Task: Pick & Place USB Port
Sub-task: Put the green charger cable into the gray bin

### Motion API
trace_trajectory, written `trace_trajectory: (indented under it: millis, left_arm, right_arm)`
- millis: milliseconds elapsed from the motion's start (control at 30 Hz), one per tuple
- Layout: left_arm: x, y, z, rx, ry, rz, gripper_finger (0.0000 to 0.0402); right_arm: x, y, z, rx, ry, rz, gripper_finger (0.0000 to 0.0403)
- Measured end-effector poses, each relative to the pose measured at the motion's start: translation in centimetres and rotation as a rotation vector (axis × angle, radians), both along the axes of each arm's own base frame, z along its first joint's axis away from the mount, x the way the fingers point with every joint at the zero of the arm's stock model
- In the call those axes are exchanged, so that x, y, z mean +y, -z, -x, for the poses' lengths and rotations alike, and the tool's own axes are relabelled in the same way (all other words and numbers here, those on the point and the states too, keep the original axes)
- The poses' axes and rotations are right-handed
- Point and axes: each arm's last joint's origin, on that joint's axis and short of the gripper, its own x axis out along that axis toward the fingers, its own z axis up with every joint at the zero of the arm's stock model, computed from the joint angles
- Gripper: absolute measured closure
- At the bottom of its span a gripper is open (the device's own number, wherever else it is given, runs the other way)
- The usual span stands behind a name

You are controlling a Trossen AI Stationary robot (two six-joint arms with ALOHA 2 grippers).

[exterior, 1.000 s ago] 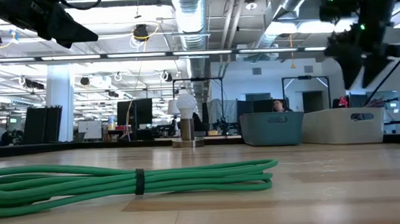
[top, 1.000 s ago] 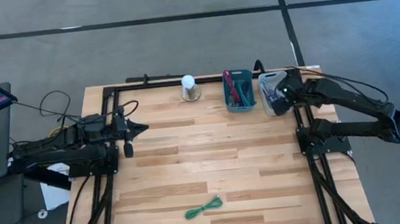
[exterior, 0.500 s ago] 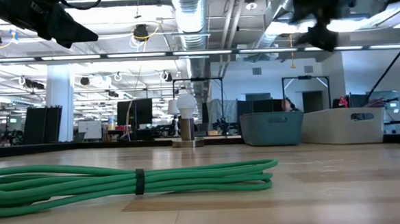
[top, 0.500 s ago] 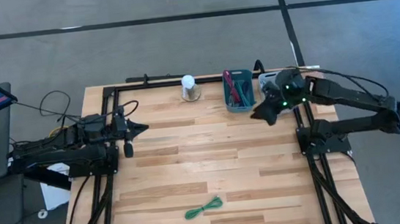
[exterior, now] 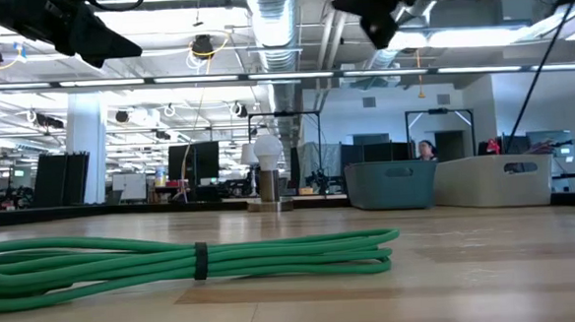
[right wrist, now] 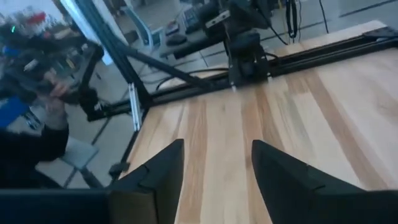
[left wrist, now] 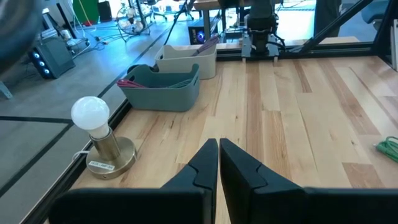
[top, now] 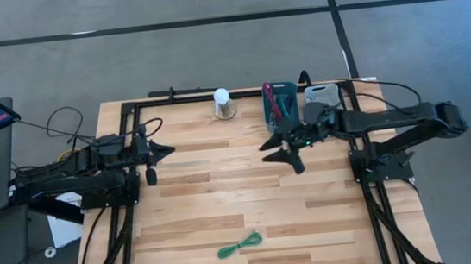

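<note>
A green cable coil point(top: 240, 245), tied with a dark band point(exterior: 200, 260), lies flat on the wood near the table's front edge; no USB port can be made out on it. My right gripper point(top: 279, 156) hangs open above the table, just in front of the teal bin point(top: 281, 106), pointing toward the left edge. Nothing is between its fingers point(right wrist: 214, 146). My left gripper point(top: 170, 151) is shut and hovers over the table's left side, far from the coil point(left wrist: 388, 147).
A light bulb on a brass base point(top: 223, 104) stands at the far edge. Beside it are the teal bin with cables and a pale bin point(top: 321, 98). Black rails point(top: 134, 159) frame the tabletop. People and desks show in the room beyond.
My right gripper has swung from above the pale bin toward the table's left and near side, past the teal bin, rising a little. It has tipped from pointing down to almost level and rolled.
</note>
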Motion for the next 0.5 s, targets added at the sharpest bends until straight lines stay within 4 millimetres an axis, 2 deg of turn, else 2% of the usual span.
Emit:
trace_trajectory:
  millis: [67,267,500]
  left_arm:
    - [0.0,0.0,0.0,-0.001,0.0,0.0,0.0385]
    - [0.0,0.0,0.0,-0.001,-0.001,0.0,0.0385]
    - [0.0,0.0,0.0,-0.001,-0.001,0.0,0.0385]
  right_arm:
    - [0.0,0.7,-1.2,-0.013,-0.003,-0.027,0.0231]
    - [1.1,3.2,-3.8,0.048,-0.166,-0.077,0.0248]
    - [4.0,3.8,-6.1,0.242,-0.246,-0.093,0.025]
